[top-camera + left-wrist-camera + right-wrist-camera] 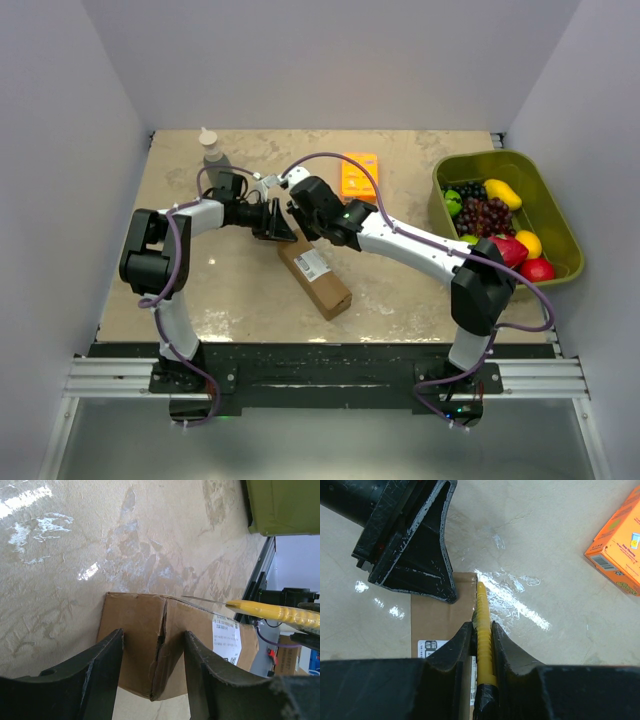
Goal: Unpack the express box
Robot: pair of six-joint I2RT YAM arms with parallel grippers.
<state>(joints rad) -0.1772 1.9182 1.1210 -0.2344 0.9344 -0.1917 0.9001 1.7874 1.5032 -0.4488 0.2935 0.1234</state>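
The express box [315, 278] is lying near the middle of the table [400, 290], its long axis running on a diagonal from the far-left toward the near-right corner and its white label facing up. The right gripper [481, 635] is clamping a yellow cutter [481, 605] between closed fingers. It is pointing the thin blade at the box's far-left end, roughly in line with that long axis. The left gripper [275, 222] is reaching in from the left edge and holding the same end, its jaws partly closed around the cardboard. Both arms are meeting at the far-left end, so the rest of the box is stretching away toward the near edge, between the two arms. A cut along the top would likely have to be drawn that way, with the left arm nearest to steady the carton. An orange box [617, 555] is sitting well apart, toward the far edge.
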